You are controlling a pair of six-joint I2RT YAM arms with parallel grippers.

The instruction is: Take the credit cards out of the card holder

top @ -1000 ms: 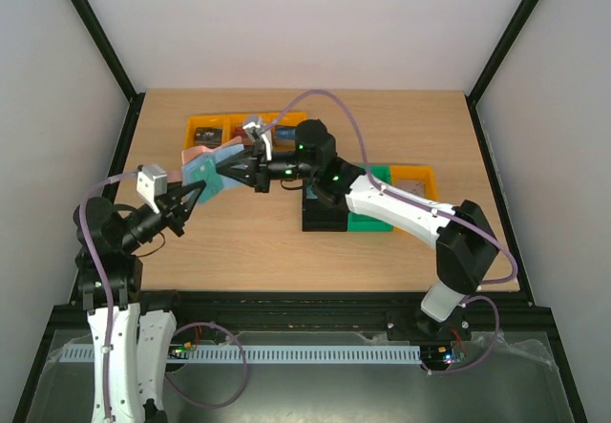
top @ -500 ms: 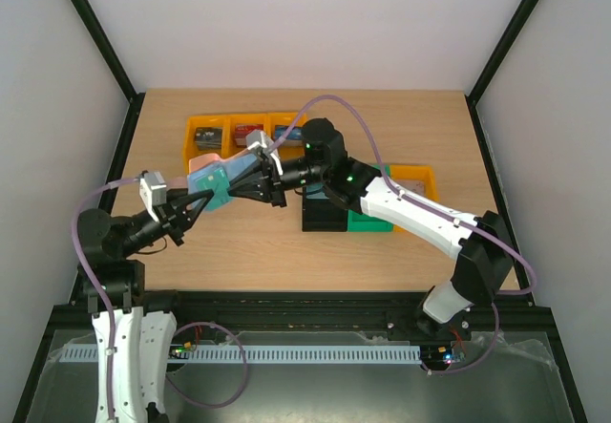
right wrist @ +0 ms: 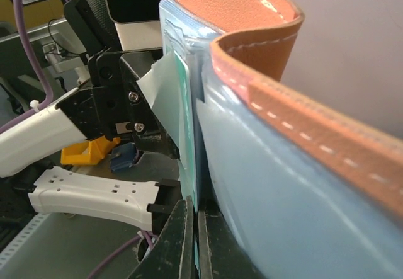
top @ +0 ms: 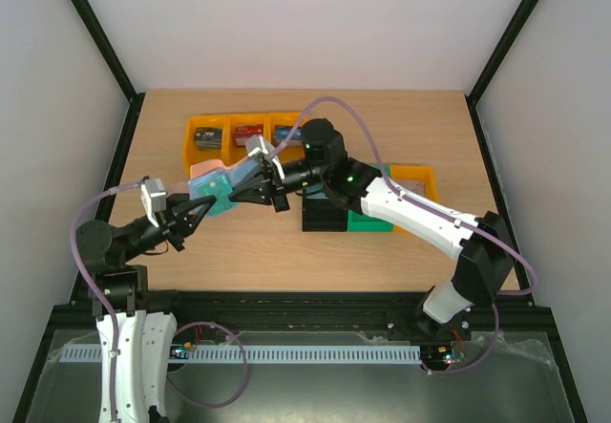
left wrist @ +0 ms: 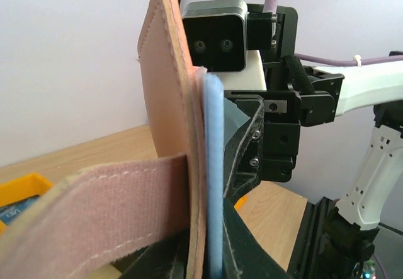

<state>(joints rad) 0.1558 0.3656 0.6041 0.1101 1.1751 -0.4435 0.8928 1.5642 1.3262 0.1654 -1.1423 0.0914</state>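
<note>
Both arms are holding the card holder (top: 203,173) up over the left side of the bench (top: 410,117).
From above, it is hanging open between the two wrists. In the left wrist view, the left jaws are easing open around its pink and blue layers. In the right wrist view, the right jaws are pinching shut on the edge of a teal card (right wrist: 186,109) against the blue lining.
</note>
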